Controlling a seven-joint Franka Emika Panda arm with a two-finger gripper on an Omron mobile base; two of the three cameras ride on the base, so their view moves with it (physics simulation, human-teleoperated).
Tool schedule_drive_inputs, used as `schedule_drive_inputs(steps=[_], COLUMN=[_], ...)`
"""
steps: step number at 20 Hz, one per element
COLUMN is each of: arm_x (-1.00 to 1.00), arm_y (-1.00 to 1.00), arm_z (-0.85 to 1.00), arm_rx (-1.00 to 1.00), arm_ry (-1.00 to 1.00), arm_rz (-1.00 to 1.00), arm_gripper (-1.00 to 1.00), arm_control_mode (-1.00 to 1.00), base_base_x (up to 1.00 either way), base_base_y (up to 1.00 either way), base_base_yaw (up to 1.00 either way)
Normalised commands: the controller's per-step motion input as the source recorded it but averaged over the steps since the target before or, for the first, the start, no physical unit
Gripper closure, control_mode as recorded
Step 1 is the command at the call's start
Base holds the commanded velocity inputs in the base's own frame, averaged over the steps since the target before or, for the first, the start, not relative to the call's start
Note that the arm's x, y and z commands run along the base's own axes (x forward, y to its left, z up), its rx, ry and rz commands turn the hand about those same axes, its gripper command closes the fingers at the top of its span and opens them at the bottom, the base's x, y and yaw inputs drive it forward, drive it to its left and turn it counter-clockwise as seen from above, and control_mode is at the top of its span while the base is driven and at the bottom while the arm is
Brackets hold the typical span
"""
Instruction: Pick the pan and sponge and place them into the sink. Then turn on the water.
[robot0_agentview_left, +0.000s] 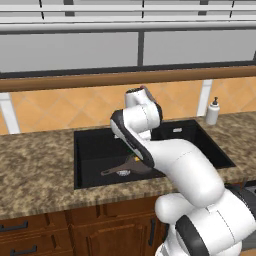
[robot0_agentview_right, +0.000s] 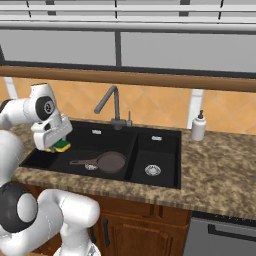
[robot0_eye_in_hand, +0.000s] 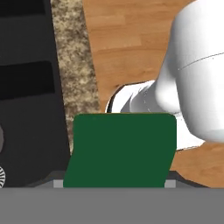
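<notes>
The sponge (robot0_agentview_right: 63, 146), a green top over a yellow layer, hangs above the front of the wide basin, with my gripper (robot0_agentview_right: 58, 145) shut on it. In the hand view its green face (robot0_eye_in_hand: 120, 148) sits between the fingertips, over the counter's front strip (robot0_eye_in_hand: 72, 65), with the black basin (robot0_eye_in_hand: 26, 87) to the left. The dark brown pan (robot0_agentview_right: 111, 161) lies in the wide basin, its handle pointing left. In the left base view my arm covers part of the pan (robot0_agentview_left: 126, 167).
A dark grey gooseneck faucet (robot0_agentview_right: 112, 102) stands behind the sink's middle. A white soap dispenser (robot0_agentview_right: 199, 126) stands on the granite counter (robot0_agentview_right: 220, 160) to the right. The narrower basin holds a silver drain (robot0_agentview_right: 152, 170). Wooden floor (robot0_eye_in_hand: 127, 43) shows below the counter edge.
</notes>
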Motion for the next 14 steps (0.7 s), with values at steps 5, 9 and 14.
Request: schedule_drive_inputs(steps=[5, 9, 14], arm_x=[0.23, 0.5, 0.65], arm_y=[-0.05, -0.01, -0.06], arm_z=[-0.58, -0.46, -0.25], arm_rx=[-0.18, -0.11, -0.05], arm_ry=[-0.05, 0.0, 0.0], arm_rz=[0.01, 0.09, 0.11], arm_gripper=[1.0, 1.0, 1.0], arm_control_mode=[-1.0, -1.0, -1.0], base_base_x=[0.0, 0.0, 0.0], base_base_y=[0.0, 0.0, 0.0], base_base_yaw=[0.0, 0.0, 0.0])
